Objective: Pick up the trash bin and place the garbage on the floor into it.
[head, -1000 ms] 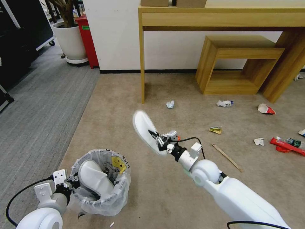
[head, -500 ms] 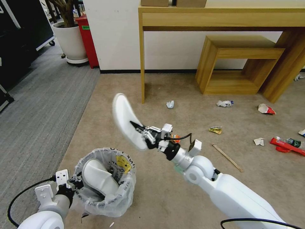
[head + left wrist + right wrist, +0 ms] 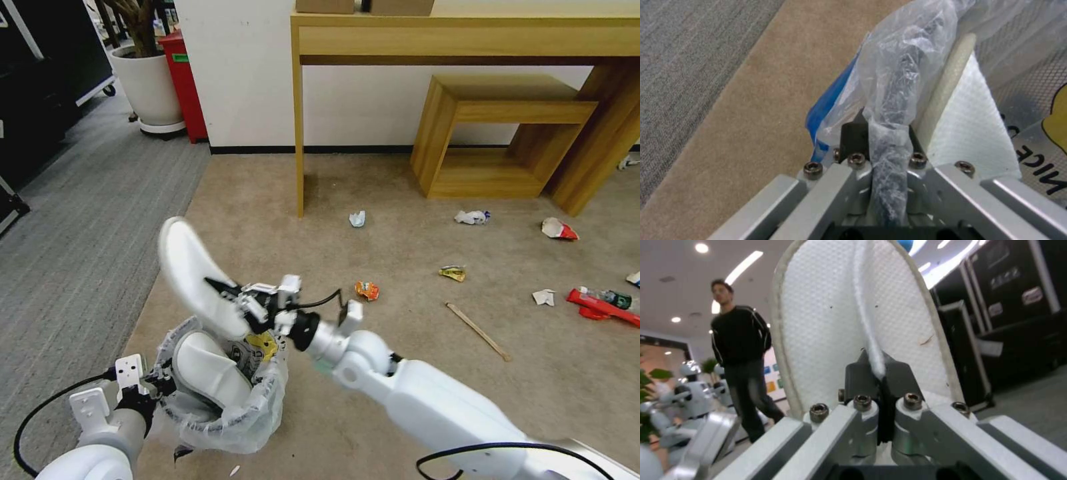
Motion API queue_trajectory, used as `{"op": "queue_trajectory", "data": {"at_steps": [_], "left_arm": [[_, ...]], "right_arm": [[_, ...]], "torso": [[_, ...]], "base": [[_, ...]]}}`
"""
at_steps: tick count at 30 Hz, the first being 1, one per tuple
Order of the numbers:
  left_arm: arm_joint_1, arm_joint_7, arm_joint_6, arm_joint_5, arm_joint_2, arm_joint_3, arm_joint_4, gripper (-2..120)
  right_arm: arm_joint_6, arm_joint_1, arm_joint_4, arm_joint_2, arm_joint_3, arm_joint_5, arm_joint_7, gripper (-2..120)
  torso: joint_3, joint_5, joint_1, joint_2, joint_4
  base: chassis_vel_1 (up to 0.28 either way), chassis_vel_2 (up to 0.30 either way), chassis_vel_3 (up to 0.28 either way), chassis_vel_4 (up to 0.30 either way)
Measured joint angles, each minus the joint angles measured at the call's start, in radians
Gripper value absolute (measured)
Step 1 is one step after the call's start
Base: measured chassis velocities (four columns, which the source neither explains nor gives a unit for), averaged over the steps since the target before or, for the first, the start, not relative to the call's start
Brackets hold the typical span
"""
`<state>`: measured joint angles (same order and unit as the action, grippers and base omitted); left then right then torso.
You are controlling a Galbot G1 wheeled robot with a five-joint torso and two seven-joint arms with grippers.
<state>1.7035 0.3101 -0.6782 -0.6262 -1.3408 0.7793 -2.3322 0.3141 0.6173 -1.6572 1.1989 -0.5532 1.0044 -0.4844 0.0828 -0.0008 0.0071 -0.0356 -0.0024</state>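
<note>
We saw the right gripper (image 3: 230, 301) clamped on a white slipper (image 3: 190, 273), its dark fingers (image 3: 862, 376) pinched together on the slipper's fabric strap, and the slipper was held tilted in the air just above the far rim of the trash bin (image 3: 223, 393). The left gripper (image 3: 155, 387) was closed on the bin's left rim, its jaws squeezing the crinkly plastic bag (image 3: 902, 83) over the edge, and the bin was held low over the beige carpet (image 3: 373, 400). A second white slipper (image 3: 210, 373) already lay inside the bin, leaning against the liner, with a yellow smiley sticker (image 3: 262, 343) beside it. Farther out on the carpet lay an orange wrapper (image 3: 367, 290), a crumpled white paper (image 3: 357, 218), a yellow-green wrapper (image 3: 453, 272), a wooden stick (image 3: 477, 330), a red packet (image 3: 600, 307) and a red-white cup (image 3: 557, 229), all well apart from the bin.
</note>
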Motion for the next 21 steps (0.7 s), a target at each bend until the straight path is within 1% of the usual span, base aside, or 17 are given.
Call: {"op": "queue_trajectory", "data": {"at_steps": [1,6,7,13,21], "left_arm": [[0.001,0.0,0.0,-0.003,0.0,0.004,-0.003,1],[0.005,0.001,0.0,-0.009,0.0,0.012,-0.007,1],[0.008,0.001,0.0,-0.014,0.001,0.018,-0.01,1],[0.018,0.001,0.0,-0.017,0.001,0.025,-0.017,1],[0.025,0.001,0.001,-0.022,0.005,0.03,-0.024,1]], "right_arm": [[0.006,-0.004,0.026,0.018,-0.026,-0.002,-0.004,0],[0.018,-0.012,0.077,0.047,-0.062,-0.012,-0.012,0],[0.028,-0.015,0.109,0.054,-0.076,-0.02,-0.018,0],[0.053,-0.009,0.172,0.049,-0.088,-0.044,-0.033,0],[0.067,0.004,0.209,0.048,-0.097,-0.074,-0.035,0]], "torso": [[0.0,-0.0001,0.0,0.0,-0.0002],[0.0,0.0,0.0,0.0,0.0],[0.0,0.0001,0.0,0.0,0.0],[0.0,0.0002,0.0,0.0,-0.0001],[0.0,0.0002,0.0,0.0,-0.0001]], "base": [[0.0,0.0,0.0,0.0],[0.0,0.0,0.0,0.0],[0.0,0.0,0.0,0.0],[0.0,0.0,0.0,0.0],[0.0,0.0,0.0,0.0]]}}
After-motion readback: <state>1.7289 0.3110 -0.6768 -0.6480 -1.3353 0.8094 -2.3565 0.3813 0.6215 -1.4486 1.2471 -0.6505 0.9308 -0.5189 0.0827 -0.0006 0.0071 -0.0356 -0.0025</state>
